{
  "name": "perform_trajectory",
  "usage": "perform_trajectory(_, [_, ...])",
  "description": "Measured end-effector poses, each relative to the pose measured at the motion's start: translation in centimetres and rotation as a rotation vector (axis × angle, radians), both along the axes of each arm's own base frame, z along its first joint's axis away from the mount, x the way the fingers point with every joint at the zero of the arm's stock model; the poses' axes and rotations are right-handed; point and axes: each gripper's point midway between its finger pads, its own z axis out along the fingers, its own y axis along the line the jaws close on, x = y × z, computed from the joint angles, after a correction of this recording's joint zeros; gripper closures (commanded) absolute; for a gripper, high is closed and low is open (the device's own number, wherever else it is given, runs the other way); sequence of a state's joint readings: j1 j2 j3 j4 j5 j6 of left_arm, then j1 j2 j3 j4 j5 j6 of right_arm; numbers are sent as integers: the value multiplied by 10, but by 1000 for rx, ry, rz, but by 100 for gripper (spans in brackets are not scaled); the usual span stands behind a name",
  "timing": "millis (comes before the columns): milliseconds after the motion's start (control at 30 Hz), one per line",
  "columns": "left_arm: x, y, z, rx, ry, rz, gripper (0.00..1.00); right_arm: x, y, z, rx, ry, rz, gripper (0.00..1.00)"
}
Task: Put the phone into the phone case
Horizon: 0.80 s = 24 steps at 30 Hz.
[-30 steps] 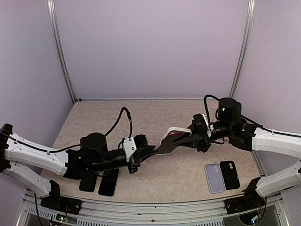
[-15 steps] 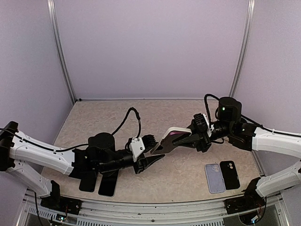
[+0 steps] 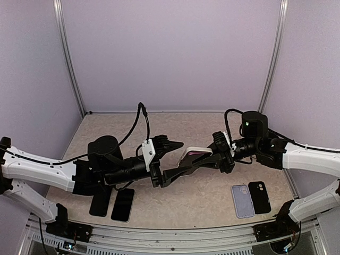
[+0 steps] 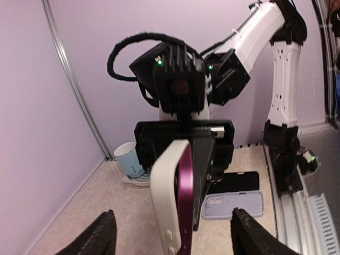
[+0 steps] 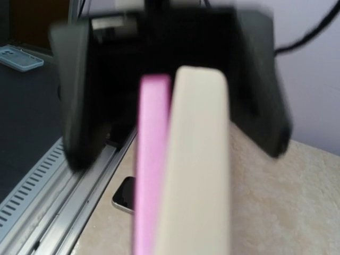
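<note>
A purple phone (image 3: 195, 154) lies in a cream phone case (image 3: 187, 155), held edge-up in mid-air over the table's middle. My right gripper (image 3: 211, 161) is shut on their right end. In the left wrist view the purple edge of the phone (image 4: 184, 202) sits beside the cream case (image 4: 163, 196); I cannot tell how deep it is seated. My left gripper (image 3: 173, 159) stands open, its fingers (image 4: 98, 234) spread wide either side of the near end without touching. The right wrist view shows the phone (image 5: 151, 159) and case (image 5: 199, 159) blurred and close.
A lilac case (image 3: 242, 201) and a black phone (image 3: 259, 196) lie at the front right. Two dark phones (image 3: 122, 204) lie at the front left beside the left arm. A paper cup (image 4: 127, 158) stands near the far wall.
My left gripper has let go of the phone's left end and opened wide, lifting a little. The right gripper has kept its hold and shifted the phone slightly left.
</note>
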<state>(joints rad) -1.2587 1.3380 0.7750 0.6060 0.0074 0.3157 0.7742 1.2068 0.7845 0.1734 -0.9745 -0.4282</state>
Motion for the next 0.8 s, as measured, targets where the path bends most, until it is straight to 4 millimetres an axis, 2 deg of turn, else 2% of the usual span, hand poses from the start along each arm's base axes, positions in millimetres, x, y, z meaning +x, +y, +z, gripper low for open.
perform_trajectory(100, [-1,-6,15,-33,-5,-14,58,2,1,-3,-8,2,-6,100])
perform_trajectory(233, [-1,-12,12,-26,2,-21,100,2,2,-3,-9,-1,-5,100])
perform_trajectory(533, [0,-14,12,-30,8,4,100,3,1,-4,-11,-7,-5,100])
perform_trajectory(600, [-1,-14,11,-30,9,4,53,3,1,-4,-12,-6,-5,100])
perform_trajectory(633, [-1,-14,11,-28,5,4,42,2,1,-4,-12,-5,-4,100])
perform_trajectory(700, [-1,-15,9,-21,4,5,30,2,2,-5,-16,-3,-4,100])
perform_trajectory(800, [0,-10,-3,0,4,19,27,1,2,-5,-17,-2,-3,100])
